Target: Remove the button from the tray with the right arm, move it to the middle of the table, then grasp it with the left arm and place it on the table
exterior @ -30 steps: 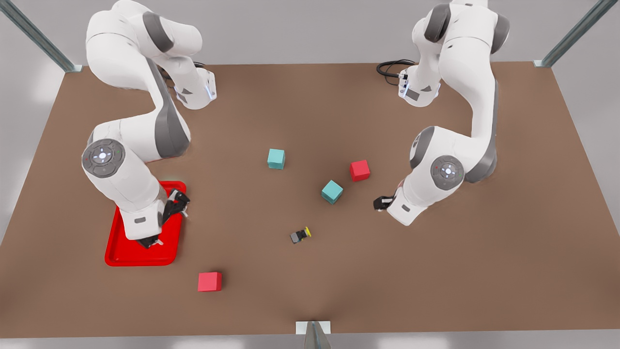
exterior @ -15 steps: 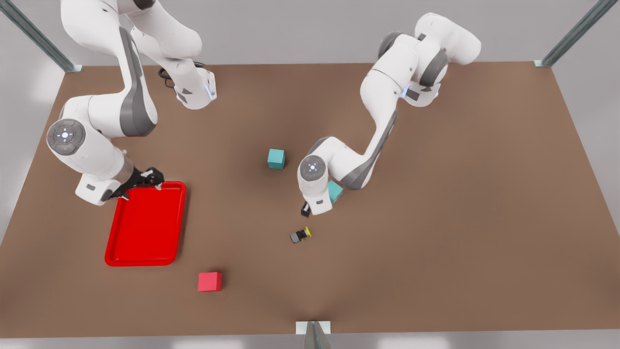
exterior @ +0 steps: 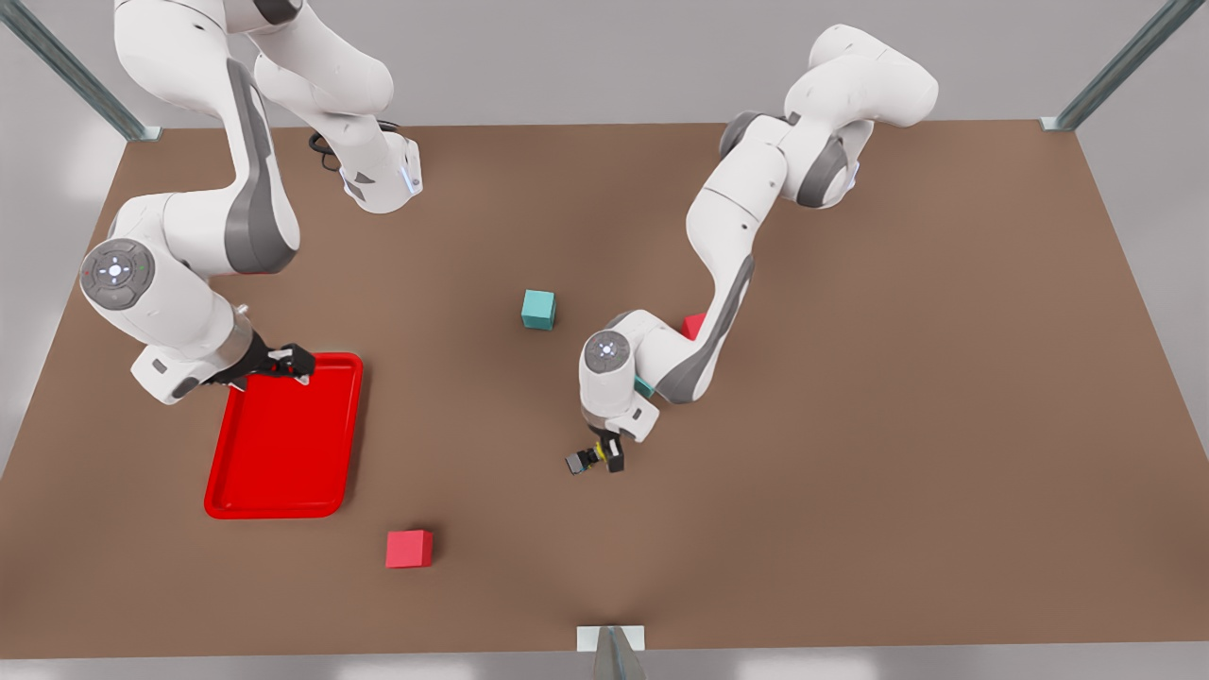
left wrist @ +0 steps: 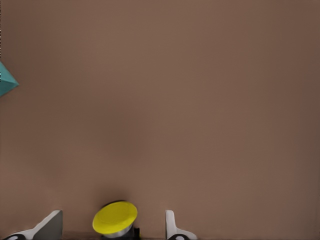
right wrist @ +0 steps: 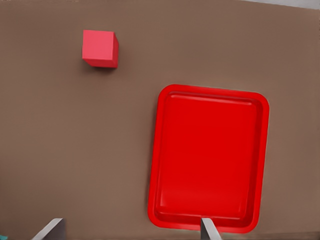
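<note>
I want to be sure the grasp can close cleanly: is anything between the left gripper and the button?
Nothing visible does. The left gripper is open with its fingers either side of the button, which lies on bare table.

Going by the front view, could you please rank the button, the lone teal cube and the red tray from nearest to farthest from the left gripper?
From the left gripper:
1. The button, lying between its open fingers at mid-table.
2. The teal cube, farther back.
3. The tray, at the front view's left.
</note>
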